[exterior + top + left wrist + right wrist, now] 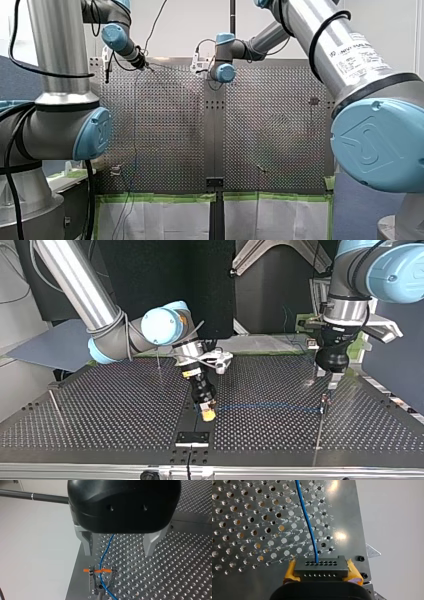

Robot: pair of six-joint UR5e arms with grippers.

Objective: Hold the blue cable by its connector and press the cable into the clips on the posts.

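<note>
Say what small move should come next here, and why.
Probably lower my left pincer onto the blue cable at the clip and press it in. Its fingers stand open either side of the cable, which crosses the clip ahead of them; whether it is seated is unclear. My right pincer grips the connector.

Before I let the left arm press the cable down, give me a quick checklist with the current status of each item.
1. The right end effector is shut on the connector, yellow pads on both sides: ok.
2. The blue cable leaves the connector without a kink: ok.
3. The left end effector is open, metal fingers either side of the blue cable: ok.
4. The clip lies ahead of the left end effector, the blue cable crossing it: ok.
5. The blue cable is fully seated in the clip: cannot tell.
</note>
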